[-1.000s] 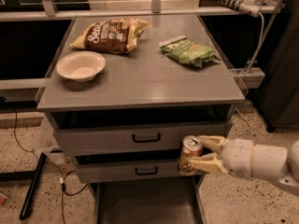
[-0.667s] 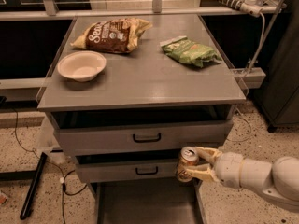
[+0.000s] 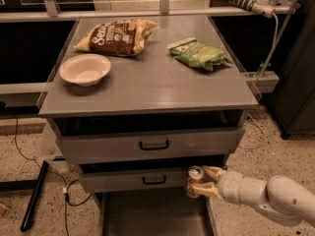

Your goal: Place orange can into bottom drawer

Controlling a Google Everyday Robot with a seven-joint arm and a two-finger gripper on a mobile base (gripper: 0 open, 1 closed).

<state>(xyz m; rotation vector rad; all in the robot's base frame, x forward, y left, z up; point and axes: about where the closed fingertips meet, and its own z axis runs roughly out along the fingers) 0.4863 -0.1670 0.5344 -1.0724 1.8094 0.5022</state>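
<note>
The orange can (image 3: 195, 180) is upright in my gripper (image 3: 204, 181), which is shut on it from the right. My white arm comes in from the lower right. The can hangs just in front of the middle drawer's right end, above the right rear corner of the bottom drawer (image 3: 152, 214). The bottom drawer is pulled out, a wide grey tray with nothing visible on its floor.
Two grey drawers with black handles (image 3: 153, 144) sit above it, under the cabinet top (image 3: 147, 87). On top lie a white bowl (image 3: 84, 69), a brown chip bag (image 3: 117, 37) and a green chip bag (image 3: 198, 53). Black cables and a black bar (image 3: 33, 196) lie on the floor at left.
My gripper has moved down and a little to the left with the can, from beside the middle drawer's right end toward the open bottom drawer.
</note>
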